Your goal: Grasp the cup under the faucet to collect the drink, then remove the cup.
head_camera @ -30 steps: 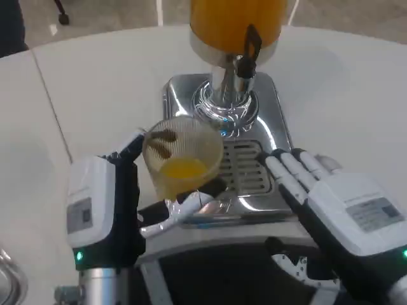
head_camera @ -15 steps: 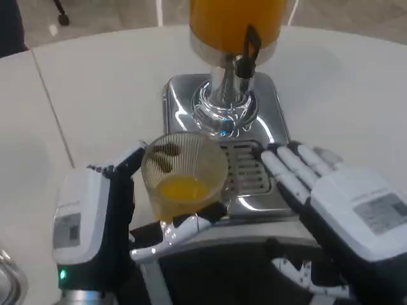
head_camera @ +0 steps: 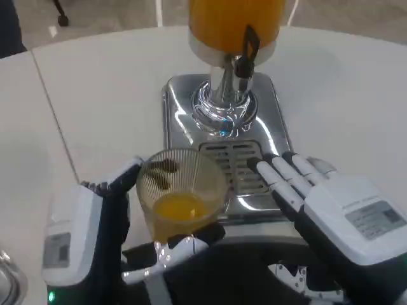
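Observation:
A clear ribbed cup (head_camera: 180, 194) with a little orange drink in its bottom is gripped by my left hand (head_camera: 95, 244), at the near left corner of the dispenser's drip tray (head_camera: 233, 166). The cup sits clear of the faucet (head_camera: 245, 57), which hangs from the orange juice tank (head_camera: 232, 22) above the chrome base (head_camera: 222, 108). My right hand (head_camera: 334, 213) hovers above the tray's right side, fingers stretched out and apart, holding nothing.
The white table (head_camera: 102, 95) spreads around the dispenser, with a seam running down the left side. A round metal object (head_camera: 7, 279) peeks in at the bottom left corner.
My left hand has drawn the cup back toward me and down, away from the faucet. The right hand has shifted slightly nearer the tray.

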